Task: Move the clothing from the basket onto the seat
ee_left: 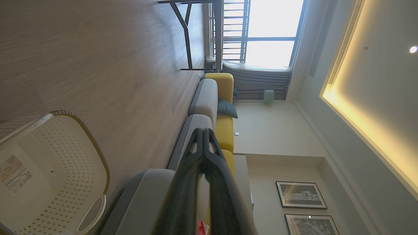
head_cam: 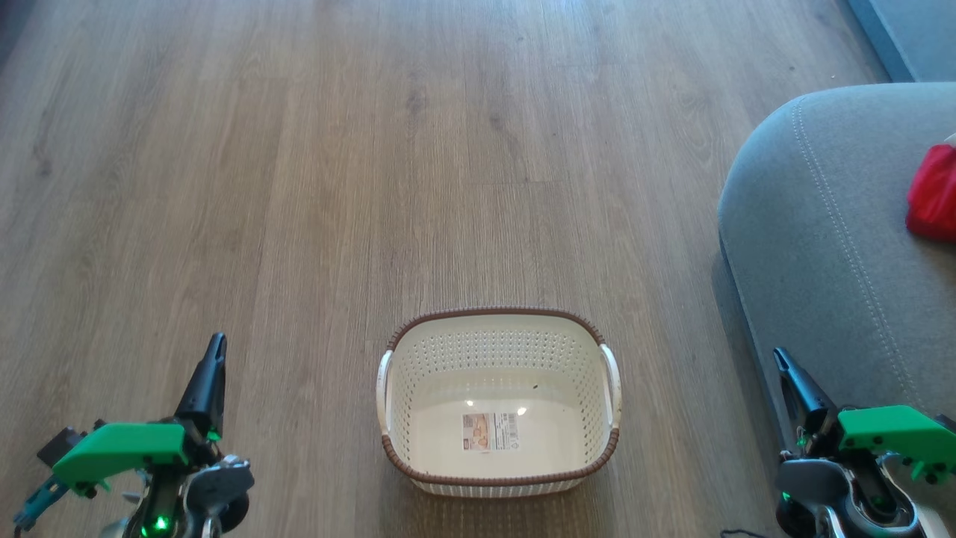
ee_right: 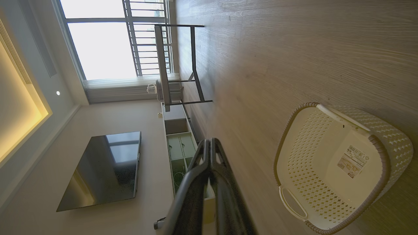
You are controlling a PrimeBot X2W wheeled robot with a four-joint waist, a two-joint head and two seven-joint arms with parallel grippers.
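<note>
Cream-white perforated plastic basket (head_cam: 493, 347), brown woven-look rim: we found it empty. Bright red fabric clothing (head_cam: 933, 193): lay on the grey-blue upholstered seat (head_cam: 821, 246); we judged the transfer complete. Its label sticker (head_cam: 490, 431): print unreadable. The left gripper (head_cam: 216, 342) and right gripper (head_cam: 779, 354): fingertips together, nothing held.

The window (ee_right: 101, 49) glares white; wrist views warp, jaws perhaps blurred.

Down at the lower left, the left end effector (head_cam: 216, 347) points up, its two dark fingers (ee_left: 186, 192) pressed together at the tips, empty. Lower right, the right end effector (head_cam: 781, 359) matches it: fingers closed tip to tip, leaning slightly left.
</note>
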